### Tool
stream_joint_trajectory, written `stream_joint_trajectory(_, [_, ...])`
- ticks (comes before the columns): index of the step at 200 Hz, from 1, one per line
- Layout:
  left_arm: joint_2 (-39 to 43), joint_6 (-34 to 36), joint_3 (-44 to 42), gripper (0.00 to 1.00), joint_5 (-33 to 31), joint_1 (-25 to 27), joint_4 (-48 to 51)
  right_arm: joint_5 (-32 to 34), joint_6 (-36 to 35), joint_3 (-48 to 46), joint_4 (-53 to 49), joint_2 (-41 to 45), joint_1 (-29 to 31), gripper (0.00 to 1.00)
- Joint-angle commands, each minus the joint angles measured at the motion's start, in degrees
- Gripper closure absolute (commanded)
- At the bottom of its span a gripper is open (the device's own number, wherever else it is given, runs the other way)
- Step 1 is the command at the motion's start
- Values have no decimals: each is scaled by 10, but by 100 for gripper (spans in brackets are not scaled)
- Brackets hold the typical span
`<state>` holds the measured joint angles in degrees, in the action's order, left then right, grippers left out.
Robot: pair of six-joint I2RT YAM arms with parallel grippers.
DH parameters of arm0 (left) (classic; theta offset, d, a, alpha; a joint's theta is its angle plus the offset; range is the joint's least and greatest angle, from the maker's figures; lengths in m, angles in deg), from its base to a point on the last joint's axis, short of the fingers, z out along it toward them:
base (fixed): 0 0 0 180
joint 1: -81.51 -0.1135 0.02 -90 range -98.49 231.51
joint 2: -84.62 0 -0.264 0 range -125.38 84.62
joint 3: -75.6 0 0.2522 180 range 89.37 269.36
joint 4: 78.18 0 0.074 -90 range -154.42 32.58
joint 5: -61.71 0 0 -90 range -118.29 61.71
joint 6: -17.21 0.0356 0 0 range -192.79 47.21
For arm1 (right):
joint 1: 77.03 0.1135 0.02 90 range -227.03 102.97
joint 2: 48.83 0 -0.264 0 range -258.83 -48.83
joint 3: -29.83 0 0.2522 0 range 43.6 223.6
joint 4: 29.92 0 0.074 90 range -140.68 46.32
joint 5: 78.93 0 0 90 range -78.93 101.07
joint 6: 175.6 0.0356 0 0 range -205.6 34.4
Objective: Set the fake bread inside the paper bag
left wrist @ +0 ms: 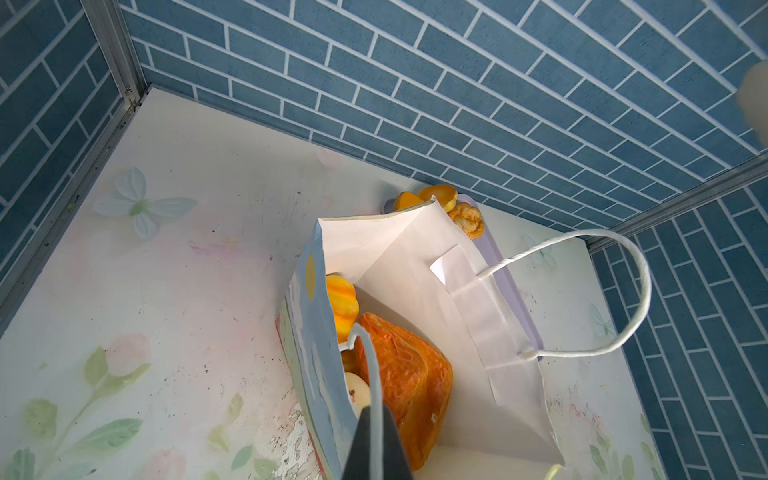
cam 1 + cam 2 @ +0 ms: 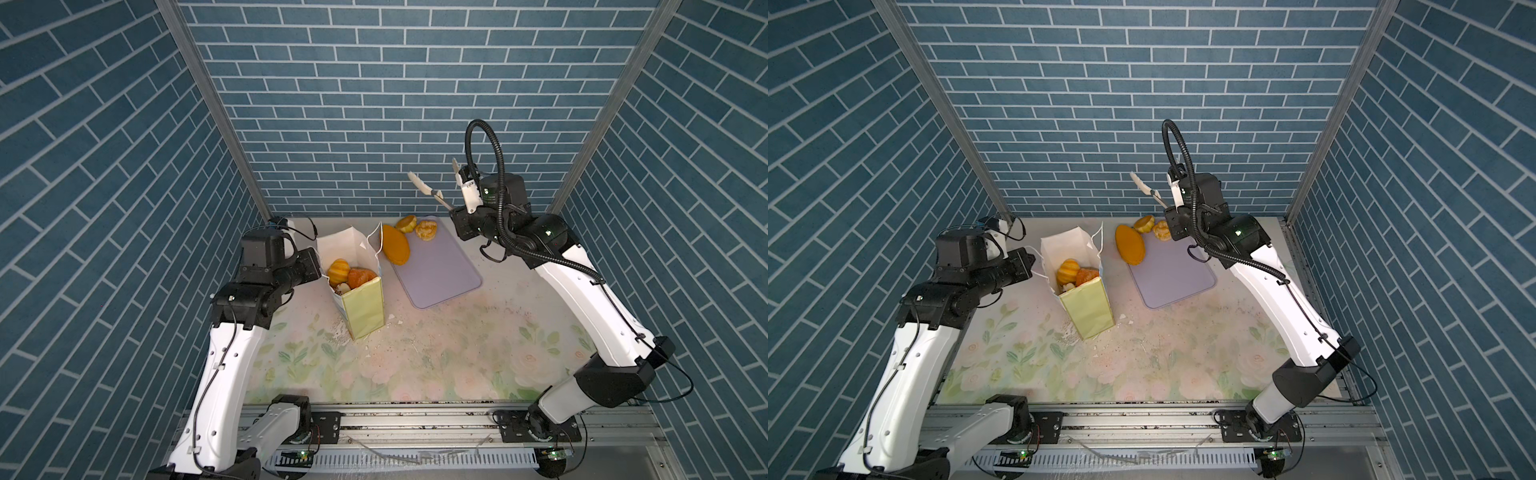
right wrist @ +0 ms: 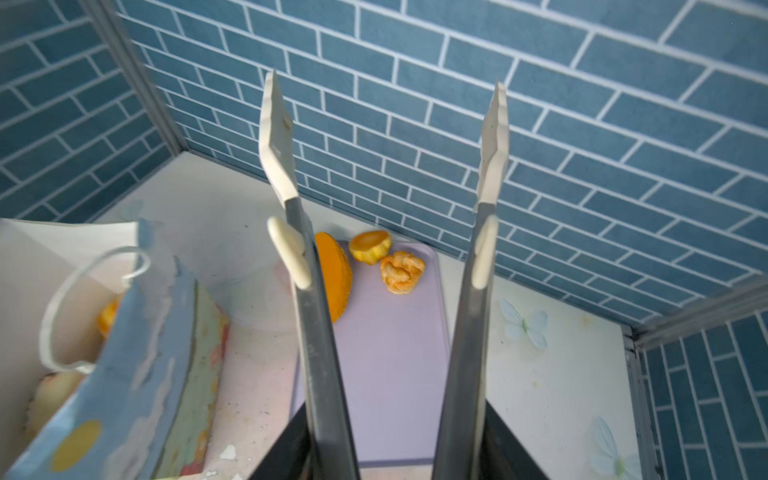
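The paper bag (image 2: 363, 309) stands open left of centre. Inside it show a striped bun (image 2: 338, 271), an orange-brown loaf (image 1: 409, 374) and a pale piece (image 1: 358, 390). My left gripper (image 1: 376, 440) is shut on the bag's near cord handle (image 1: 370, 374), at the bag's left rim (image 2: 318, 259). Three fake bread pieces lie at the far end of the lavender tray (image 2: 440, 274): a long oval loaf (image 2: 395, 245), a small bun (image 2: 406, 223) and a twisted pastry (image 2: 426, 230). My right gripper (image 3: 395, 436) grips metal tongs (image 3: 307, 332), raised above the tray, arms spread, nothing between the tips.
Blue brick walls close in the back and both sides. White crumbs and scuffs lie on the floral tabletop (image 2: 415, 353) by the bag's base. The bag's far handle (image 1: 623, 316) loops out toward the tray. A metal rail (image 2: 415, 419) runs along the front edge.
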<state>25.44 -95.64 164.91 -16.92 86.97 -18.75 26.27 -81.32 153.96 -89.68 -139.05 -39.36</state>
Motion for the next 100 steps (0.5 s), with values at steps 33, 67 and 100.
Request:
stream_joint_trajectory(33, [-1,0,12,100,-15,3,14,-117,24,-22,19,-109,-46,45])
stream_joint_trajectory(67, [-2,-2,19,100,-26,3,24,-163,10,4,22,-189,-46,44])
stream_joint_trajectory(100, [-4,-4,23,100,-30,3,30,-199,26,37,22,-245,-44,43])
